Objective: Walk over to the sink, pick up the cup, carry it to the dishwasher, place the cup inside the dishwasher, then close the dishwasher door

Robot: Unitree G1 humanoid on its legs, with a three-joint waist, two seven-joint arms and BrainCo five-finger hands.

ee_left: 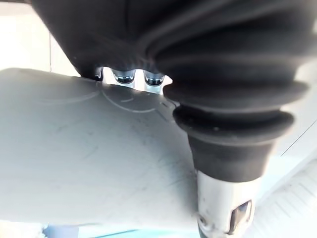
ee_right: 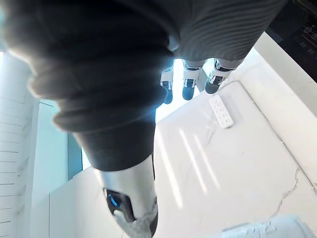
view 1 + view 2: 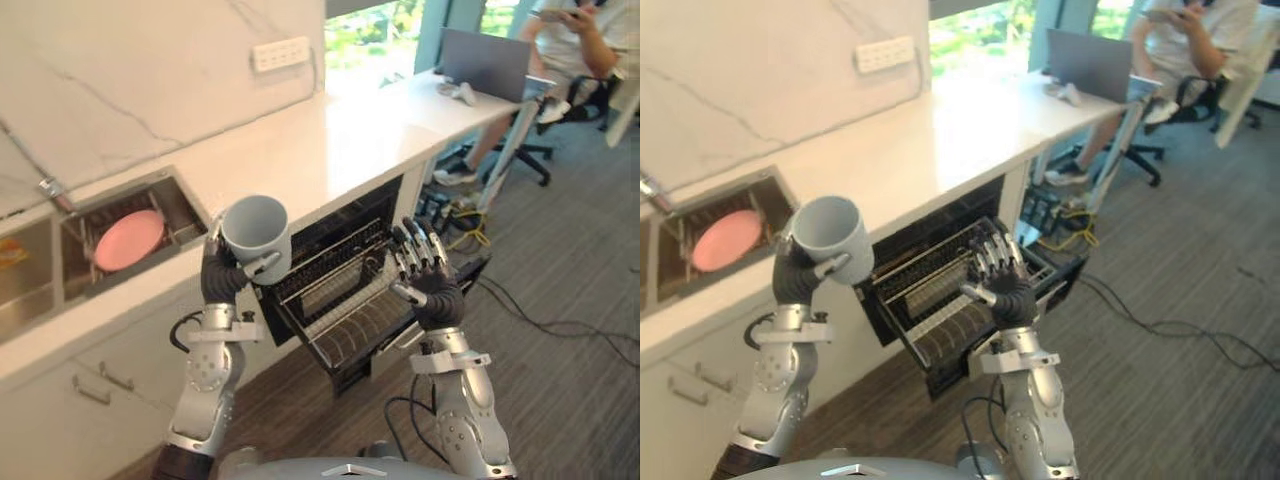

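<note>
Cup (image 3: 256,232) in left hand (image 3: 222,276) — right hand (image 3: 432,286) straight-fingered, before dishwasher rack (image 3: 335,264)

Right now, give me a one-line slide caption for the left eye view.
Left hand holds the grey cup near the open dishwasher; right hand open by its pulled-out rack.

**No legible writing in view**

You will find no word, number, label or sign that can be read in any of the views. The cup (image 3: 256,232), which the fingers of the left hand (image 3: 222,274) curl around, shows you only a plain pale wall. Past the straight fingers (image 2: 190,82) of the right hand (image 3: 432,285), a dark surface (image 2: 303,20) carries a few small pale marks, too small to make out.
</note>
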